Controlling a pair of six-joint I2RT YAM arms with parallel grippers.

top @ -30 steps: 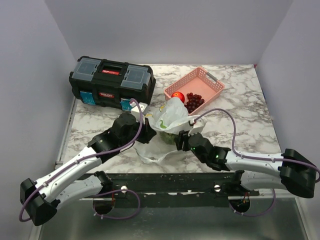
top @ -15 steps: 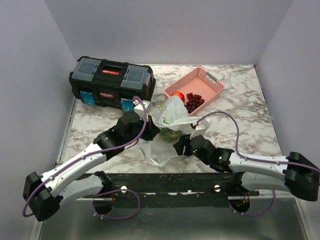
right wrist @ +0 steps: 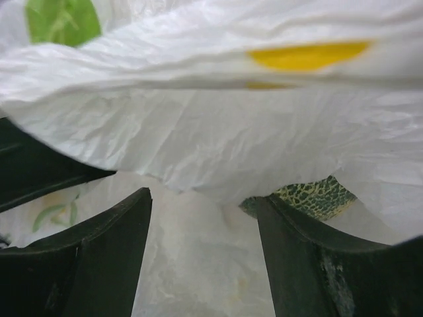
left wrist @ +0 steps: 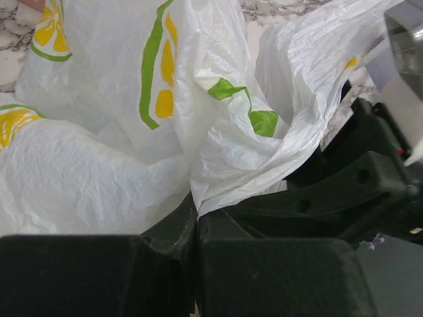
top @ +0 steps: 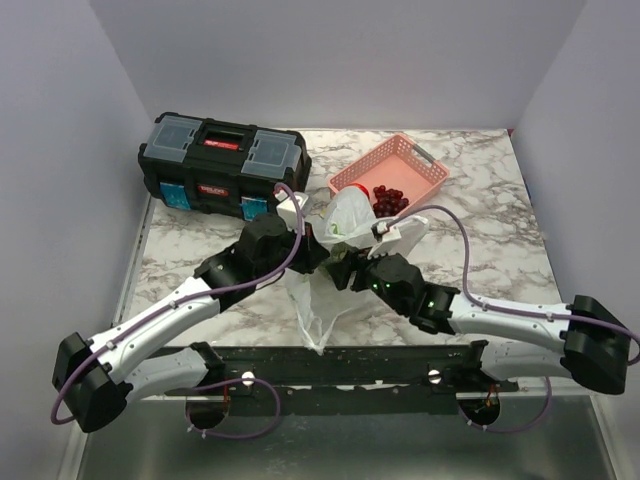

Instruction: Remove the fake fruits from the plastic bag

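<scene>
Toolbox [top: 220,165]: black, well left of the bag and farther back, long side across the tabletop [top: 490,235].

Left claw [left wrist: 195,223]: at the bag's left flank, clenched on a fold of its film. In the left wrist view the fingers meet with the plastic pinched in the seam.

Bag [top: 348,218]: mid-tabletop, crinkled white with lemon prints. The bulk is bunched at the far end. A thin tail trails to the near edge, so the long axis runs far to near, leaning slightly left at the near end. Which way the mouth faces, cannot tell.

Melon [right wrist: 316,195]: only a netted green patch shows, under a hanging lip of the bag, just behind the right finger [right wrist: 297,264]. Its axis cannot be told.

Right claw [right wrist: 203,198]: at the bag's right flank, pointing in toward it. Jaws spread, nothing clamped between them; bag film lies beyond the gap.

Basket [top: 412,160]: pink, behind and right of the bag, long axis slanting far-right. Grapes [top: 390,200] lie at its near end, just beside the bag's top.
</scene>
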